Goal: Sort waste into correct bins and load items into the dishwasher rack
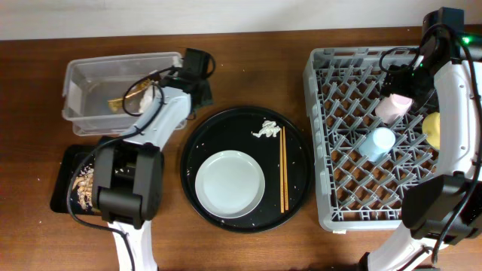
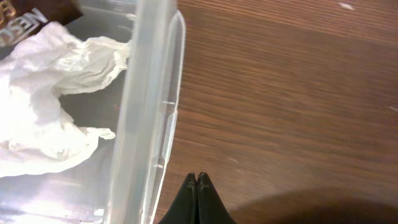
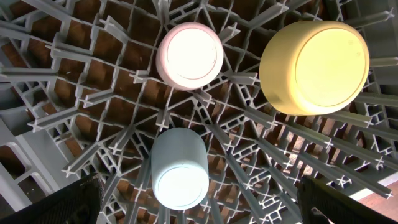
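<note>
Wooden table (image 1: 248, 252), round black tray (image 1: 226, 126) between tub (image 1: 120, 60) and rack (image 1: 319, 135)

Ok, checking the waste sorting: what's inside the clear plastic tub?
Inside the clear tub lie a crumpled white tissue and a brown-and-gold wrapper. The left arm covers the tub's right end in the overhead view, so anything under it is hidden.
</note>
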Robot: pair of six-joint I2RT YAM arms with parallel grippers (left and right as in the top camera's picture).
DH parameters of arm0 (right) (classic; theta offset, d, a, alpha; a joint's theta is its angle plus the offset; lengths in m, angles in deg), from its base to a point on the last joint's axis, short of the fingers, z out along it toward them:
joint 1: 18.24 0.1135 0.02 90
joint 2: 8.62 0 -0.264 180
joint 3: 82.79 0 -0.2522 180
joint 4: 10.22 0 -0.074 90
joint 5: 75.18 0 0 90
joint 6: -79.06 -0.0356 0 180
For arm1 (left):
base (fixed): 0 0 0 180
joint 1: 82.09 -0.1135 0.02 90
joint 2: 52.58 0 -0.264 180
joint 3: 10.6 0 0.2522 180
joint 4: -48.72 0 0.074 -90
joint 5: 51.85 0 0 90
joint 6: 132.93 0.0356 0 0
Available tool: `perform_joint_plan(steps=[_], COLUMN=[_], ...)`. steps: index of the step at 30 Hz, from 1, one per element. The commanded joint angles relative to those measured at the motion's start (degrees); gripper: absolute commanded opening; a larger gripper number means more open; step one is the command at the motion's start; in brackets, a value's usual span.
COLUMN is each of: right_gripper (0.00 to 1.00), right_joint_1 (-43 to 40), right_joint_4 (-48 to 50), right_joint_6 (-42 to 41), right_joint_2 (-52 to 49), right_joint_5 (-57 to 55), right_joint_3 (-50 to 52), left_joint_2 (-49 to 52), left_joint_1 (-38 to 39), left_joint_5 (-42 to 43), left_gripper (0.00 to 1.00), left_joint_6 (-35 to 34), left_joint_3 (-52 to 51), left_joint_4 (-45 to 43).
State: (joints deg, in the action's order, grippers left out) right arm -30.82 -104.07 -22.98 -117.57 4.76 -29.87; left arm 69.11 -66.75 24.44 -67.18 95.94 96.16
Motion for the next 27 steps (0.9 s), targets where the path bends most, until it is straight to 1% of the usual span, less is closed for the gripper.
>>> perform_joint_plan(steps=[1,6,10,12,13,14,15,16,17,18,19,20,21,22,23,24,25,27], right_gripper=[0.98,0.98,0.98,0.98,0.98,0.98,0.98,0.98,0.99,0.98,0.98,0.98,0.98,0.98,0.98,0.98,0.98,0.98], right_joint_1=[-0.2,-0.2,-0.2,-0.2,-0.2,-0.2,-0.2,-0.2,-0.2,-0.2,-0.2,-0.2,-0.2,-0.2,-0.2,-0.2,-0.2,-0.2], right_joint_4=[0.0,0.0,0.0,0.0,0.0,0.0,0.0,0.0,0.0,0.0,0.0,0.0,0.0,0.0,0.0,0.0,0.0,0.0], right_joint_6=[-0.5,-0.5,-0.5,-0.5,-0.5,-0.5,-0.5,-0.5,-0.5,-0.5,-0.5,-0.5,-0.5,-0.5,-0.5,-0.5,-0.5,-0.5], right_joint_2=[-0.2,-0.2,-0.2,-0.2,-0.2,-0.2,-0.2,-0.2,-0.2,-0.2,-0.2,-0.2,-0.2,-0.2,-0.2,-0.2,-0.2,-0.2], right_joint_5=[-0.7,-0.7,-0.7,-0.7,-0.7,-0.7,-0.7,-0.7,-0.7,-0.7,-0.7,-0.7,-0.7,-0.7,-0.7,-0.7,-0.7,-0.7], right_joint_3=[0.0,0.0,0.0,0.0,0.0,0.0,0.0,0.0,0.0,0.0,0.0,0.0,0.0,0.0,0.0,0.0,0.0,0.0], left_joint_2=[0.8,-0.6,-7.8,-11.0,-13.1,-15.4,-17.3,-17.8,-17.8,-17.5,-17.0,-16.2,-15.5,-14.1,-12.7,-9.7,-8.0,-4.8], left_joint_1=[-3.5,-4.4,-5.5,-5.8,-5.6,-5.1,-4.2,-3.5,-2.0,0.2,3.6,7.4,10.2,13.9,16.5,20.2,21.8,24.4], left_joint_5=[-1.3,-1.7,-5.8,-5.4,-3.5,1.4,10.0,15.3,23.3,28.2,29.1,28.9,27.8,25.2,23.2,22.4,22.4,17.7], left_gripper=[0.01,0.01,0.02,0.06,0.07,0.12,0.34,0.59,0.65,0.67,0.67,0.67,0.74,0.78,0.85,0.87,0.93,0.94], left_joint_6=[-0.6,-0.6,-0.6,-0.5,-0.5,-0.5,-0.5,0.2,3.7,6.7,8.0,8.8,8.7,8.7,8.7,8.7,8.7,8.7], left_joint_3=[0.1,0.2,0.2,0.2,0.2,0.2,0.2,0.2,0.2,0.2,0.1,0.1,0.1,0.1,0.1,0.1,0.1,0.1], left_joint_4=[2.2,7.1,8.5,10.1,11.4,12.9,14.1,14.3,13.9,13.9,13.7,12.9,12.3,11.5,10.8,8.4,6.4,3.2])
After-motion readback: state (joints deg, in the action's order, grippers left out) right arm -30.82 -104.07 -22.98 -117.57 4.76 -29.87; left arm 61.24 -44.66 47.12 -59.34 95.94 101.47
